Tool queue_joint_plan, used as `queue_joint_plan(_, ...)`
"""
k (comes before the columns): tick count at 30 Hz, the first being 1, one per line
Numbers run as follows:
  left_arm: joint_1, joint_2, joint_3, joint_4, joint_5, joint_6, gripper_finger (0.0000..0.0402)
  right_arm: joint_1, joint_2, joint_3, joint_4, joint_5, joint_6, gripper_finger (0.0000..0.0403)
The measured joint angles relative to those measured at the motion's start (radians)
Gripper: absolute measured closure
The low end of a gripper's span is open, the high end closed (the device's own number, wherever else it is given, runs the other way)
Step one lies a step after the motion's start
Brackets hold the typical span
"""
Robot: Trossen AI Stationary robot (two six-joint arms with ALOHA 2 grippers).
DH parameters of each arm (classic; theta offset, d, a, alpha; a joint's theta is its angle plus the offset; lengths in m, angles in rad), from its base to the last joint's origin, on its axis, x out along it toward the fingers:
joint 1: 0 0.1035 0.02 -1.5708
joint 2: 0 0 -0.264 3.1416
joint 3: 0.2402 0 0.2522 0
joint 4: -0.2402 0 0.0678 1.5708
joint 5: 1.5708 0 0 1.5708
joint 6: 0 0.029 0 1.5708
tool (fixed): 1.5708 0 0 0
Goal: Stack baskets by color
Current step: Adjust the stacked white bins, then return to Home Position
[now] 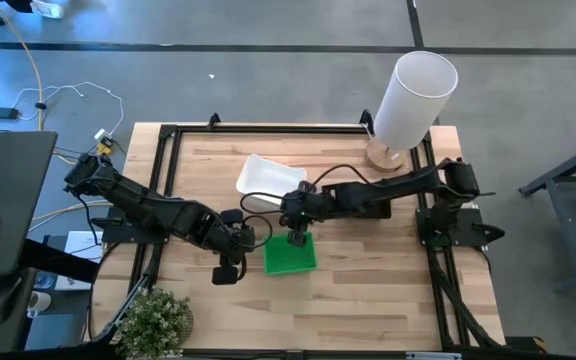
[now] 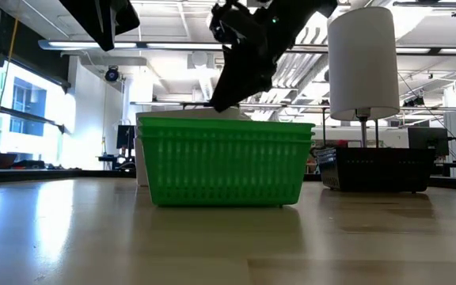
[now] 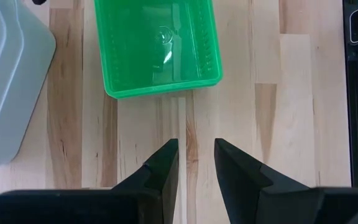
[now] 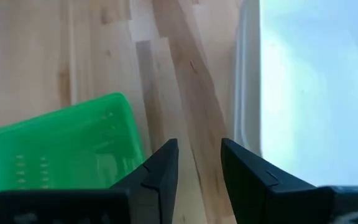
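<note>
A green basket rests flat on the wooden table near its middle. The low view shows two green rims, one on the other. A white basket sits just beyond it. A black basket stands farther right in the low view. My left gripper hovers open to the left of the green basket, with nothing between its fingers. My right gripper hangs open above the gap between the green basket and the white basket, clear of both.
A tall white cylinder lamp on a round wooden foot stands at the far right corner. A small potted plant sits at the near left corner. A black frame runs along the table's edges. Bare wood lies near the front edge.
</note>
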Motion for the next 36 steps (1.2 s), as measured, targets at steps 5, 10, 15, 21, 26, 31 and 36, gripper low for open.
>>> queue_joint_plan(5, 0.0, 0.0, 0.0, 0.0, 0.0, -0.002, 0.0312, -0.017, 0.024, -0.001, -0.004, 0.001, 0.004, 0.0295)
queue_joint_plan(10, 0.0, 0.0, 0.0, 0.0, 0.0, -0.002, 0.0312, -0.034, 0.04, -0.002, -0.038, 0.033, 0.028, 0.0295)
queue_joint_plan(15, 0.0, 0.0, 0.0, 0.0, 0.0, 0.005, 0.0312, -0.048, 0.039, -0.002, -0.054, 0.098, 0.03, 0.0295)
queue_joint_plan(21, 0.0, 0.0, 0.0, 0.0, 0.0, 0.007, 0.0312, -0.084, 0.039, -0.002, -0.075, 0.117, 0.049, 0.0295)
queue_joint_plan(26, 0.0, 0.0, 0.0, -0.001, 0.0, 0.022, 0.0312, -0.103, 0.039, -0.002, -0.108, 0.126, 0.044, 0.0295)
queue_joint_plan(31, -0.001, 0.0, 0.0, -0.001, 0.007, 0.084, 0.0312, -0.093, 0.006, -0.003, -0.152, 0.082, 0.022, 0.0295)
queue_joint_plan(36, -0.006, -0.013, -0.002, 0.001, 0.0, 0.103, 0.0312, -0.056, -0.065, -0.003, -0.234, 0.073, 0.022, 0.0295)
